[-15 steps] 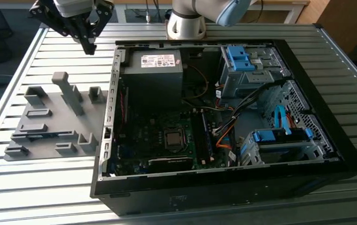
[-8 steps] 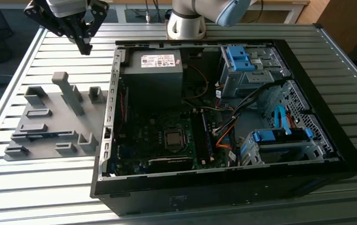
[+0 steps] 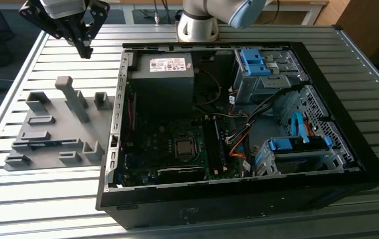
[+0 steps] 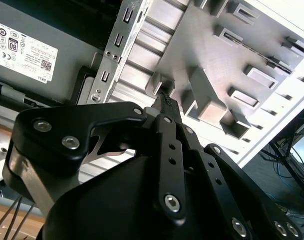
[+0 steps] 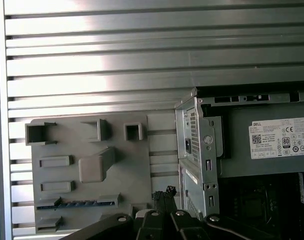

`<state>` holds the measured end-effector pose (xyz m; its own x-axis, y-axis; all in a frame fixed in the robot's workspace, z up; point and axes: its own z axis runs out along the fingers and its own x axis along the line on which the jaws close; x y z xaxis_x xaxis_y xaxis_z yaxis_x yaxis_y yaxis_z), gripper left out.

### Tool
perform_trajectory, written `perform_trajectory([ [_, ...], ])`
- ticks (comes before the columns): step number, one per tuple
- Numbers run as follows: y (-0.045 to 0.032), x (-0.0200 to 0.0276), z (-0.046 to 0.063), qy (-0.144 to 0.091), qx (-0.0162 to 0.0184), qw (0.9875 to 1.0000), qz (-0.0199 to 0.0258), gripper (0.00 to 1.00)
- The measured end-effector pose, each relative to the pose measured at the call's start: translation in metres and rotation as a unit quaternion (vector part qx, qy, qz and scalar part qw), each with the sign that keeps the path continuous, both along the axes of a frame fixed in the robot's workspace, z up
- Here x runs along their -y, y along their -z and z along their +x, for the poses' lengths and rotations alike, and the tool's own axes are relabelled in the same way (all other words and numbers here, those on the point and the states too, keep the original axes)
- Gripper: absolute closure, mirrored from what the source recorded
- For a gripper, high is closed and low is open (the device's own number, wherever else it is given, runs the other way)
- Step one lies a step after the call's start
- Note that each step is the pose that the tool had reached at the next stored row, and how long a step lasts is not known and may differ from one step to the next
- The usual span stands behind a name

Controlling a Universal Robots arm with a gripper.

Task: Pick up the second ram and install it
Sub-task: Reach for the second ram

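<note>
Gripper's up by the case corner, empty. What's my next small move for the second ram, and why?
Probably slide the gripper across over the grey tray toward the ram: it hangs empty beside the case, while the stick lies in its slot farther along the tray.

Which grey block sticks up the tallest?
The slim tower in the middle of the grey plate. It rises far above the others, which are all short stubs.
</note>
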<state>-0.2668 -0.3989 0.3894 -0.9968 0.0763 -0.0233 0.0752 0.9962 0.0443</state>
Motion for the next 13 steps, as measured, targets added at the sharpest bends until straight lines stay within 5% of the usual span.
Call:
perform_trajectory([
  [11, 0.0006, 0.0000, -0.022, 0.000, -0.0002, 1.0000, 0.0000, 0.89],
  [13, 0.0010, 0.0001, -0.026, 0.000, -0.0059, 1.0000, 0.0000, 0.89],
])
